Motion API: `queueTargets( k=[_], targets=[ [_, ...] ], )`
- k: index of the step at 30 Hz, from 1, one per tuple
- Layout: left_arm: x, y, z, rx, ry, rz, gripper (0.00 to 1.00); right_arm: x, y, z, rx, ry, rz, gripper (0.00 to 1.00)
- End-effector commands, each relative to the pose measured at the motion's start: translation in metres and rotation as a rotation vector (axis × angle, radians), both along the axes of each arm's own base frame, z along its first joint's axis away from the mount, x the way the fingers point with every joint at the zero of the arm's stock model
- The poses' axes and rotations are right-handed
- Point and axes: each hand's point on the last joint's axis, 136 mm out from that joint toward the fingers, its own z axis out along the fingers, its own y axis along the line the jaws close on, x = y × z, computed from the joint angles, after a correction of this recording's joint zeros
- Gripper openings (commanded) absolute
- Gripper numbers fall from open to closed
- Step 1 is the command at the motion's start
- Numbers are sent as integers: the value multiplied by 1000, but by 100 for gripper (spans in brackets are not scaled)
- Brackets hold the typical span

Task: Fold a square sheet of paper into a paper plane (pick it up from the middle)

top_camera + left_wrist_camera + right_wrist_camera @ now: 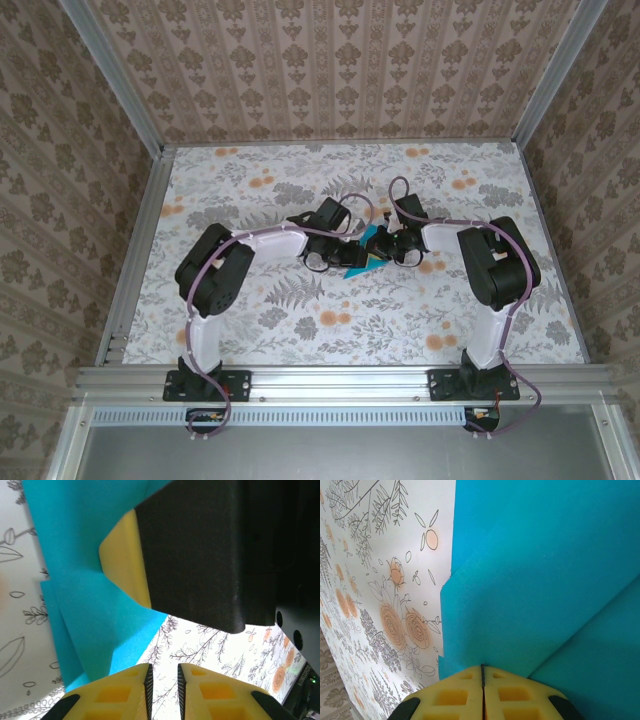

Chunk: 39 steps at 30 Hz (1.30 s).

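The sheet of paper (361, 262) is turquoise, folded into overlapping layers, and sits mid-table between the two arms. In the right wrist view the paper (545, 580) spreads ahead of my right gripper (482, 672), whose jaws are shut on its near edge. My left gripper (163, 677) is slightly open, with bare tabletop showing in the gap and nothing between its fingers. The paper (85, 605) lies just to its left. The right gripper's yellow finger (127, 555) rests against that paper. From above, my left gripper (343, 262) and right gripper (380, 255) nearly meet over the sheet.
The floral tabletop (300, 320) extends all round the paper. Metal frame posts and patterned walls (330, 60) enclose the table on three sides. Purple cables run along both arms. The right arm's black body (210, 555) sits just ahead of my left gripper.
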Motion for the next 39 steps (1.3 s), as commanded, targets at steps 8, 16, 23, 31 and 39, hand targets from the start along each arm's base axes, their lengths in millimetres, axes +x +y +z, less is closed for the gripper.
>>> queueTargets(
  k=[8,16,23,31,39],
  targets=[
    [-4,12,-21,96,20,23,22,-26,-30,-56,-176,179,-96,17],
    [-2,18,-32,133,23,38,19,-31,-36,-64,-213,218,-116,23],
    [3,27,-35,173,2,59,15,-36,-45,-70,-265,245,-125,23],
    [5,30,-35,186,-8,63,15,-38,-49,-74,-296,262,-126,24],
    [3,34,-41,203,6,66,14,-40,-53,-77,-319,277,-126,24]
  ],
)
